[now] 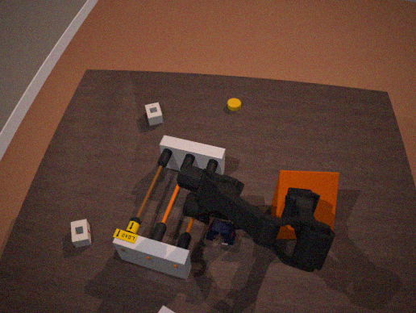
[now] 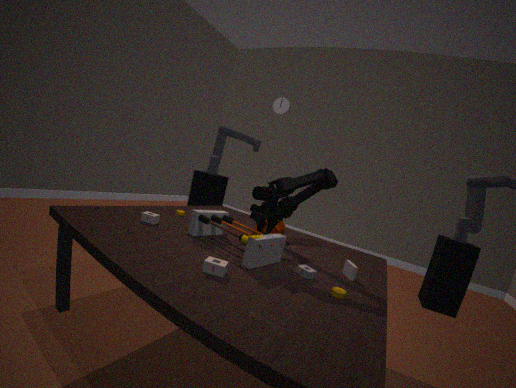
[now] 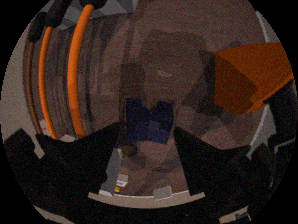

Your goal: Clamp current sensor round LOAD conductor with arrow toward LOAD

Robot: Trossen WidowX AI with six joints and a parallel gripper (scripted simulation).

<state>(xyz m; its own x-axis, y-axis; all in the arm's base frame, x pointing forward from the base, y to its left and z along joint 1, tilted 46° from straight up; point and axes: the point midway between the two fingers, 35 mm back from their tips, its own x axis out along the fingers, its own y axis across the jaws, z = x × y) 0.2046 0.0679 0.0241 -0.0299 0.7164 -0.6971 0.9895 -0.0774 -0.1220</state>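
The open sensor (image 1: 221, 231) (image 3: 150, 131), dark blue, stands on the table to the right of the conductors, its two halves spread apart. Its arrow cannot be made out. My gripper (image 3: 147, 128) is open above the sensor; in the wrist view the sensor shows between and beyond the two fingertips, with dark gaps to either side. The LOAD conductor (image 1: 150, 193) (image 3: 31, 85) is the thin brownish one, farthest from the sensor. A yellow sleeve (image 1: 133, 227) with an arrow sits at its near end, beside the yellow LOAD label (image 1: 126, 235). The arm hides the fingertips in the top view.
Two orange conductors (image 1: 171, 203) (image 3: 74, 75) lie between the LOAD conductor and the sensor. White end blocks (image 1: 153, 256) (image 2: 264, 251) hold the conductors. An orange block (image 1: 308, 179) (image 3: 235, 75) is at the arm's base. Small white boxes (image 1: 154, 114) (image 2: 215, 267) and yellow discs (image 1: 234, 104) (image 2: 339, 292) stand around.
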